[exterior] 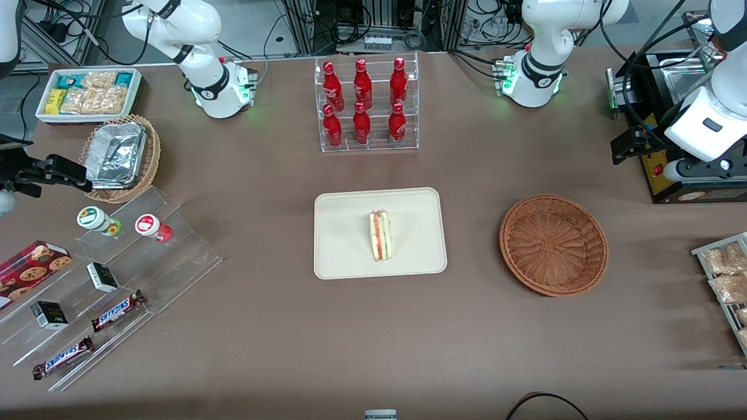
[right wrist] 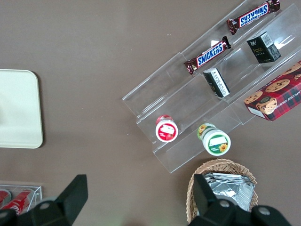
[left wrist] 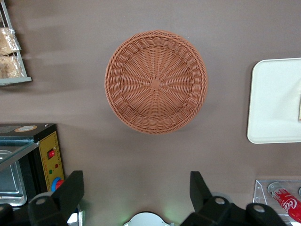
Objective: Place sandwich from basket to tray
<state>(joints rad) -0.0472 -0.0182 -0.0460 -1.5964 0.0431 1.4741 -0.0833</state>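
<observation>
The sandwich (exterior: 380,235), a pale wedge with a red and green stripe, lies on the middle of the cream tray (exterior: 350,256). The round reddish-brown basket (exterior: 553,245) beside the tray holds nothing. My gripper (exterior: 629,146) hangs raised near the black appliance, farther from the front camera than the basket and toward the working arm's end of the table. In the left wrist view the gripper (left wrist: 136,188) is open, its black fingers (left wrist: 70,193) wide apart with bare table and part of a white robot base between them. That view also shows the basket (left wrist: 155,81) and part of the tray (left wrist: 275,103).
A clear rack of red bottles (exterior: 366,105) stands farther from the front camera than the tray. A black appliance (exterior: 671,175) and a wire rack of packaged snacks (exterior: 726,280) sit at the working arm's end. Clear steps with candy bars (exterior: 117,309) and a foil-filled basket (exterior: 119,157) are at the parked arm's end.
</observation>
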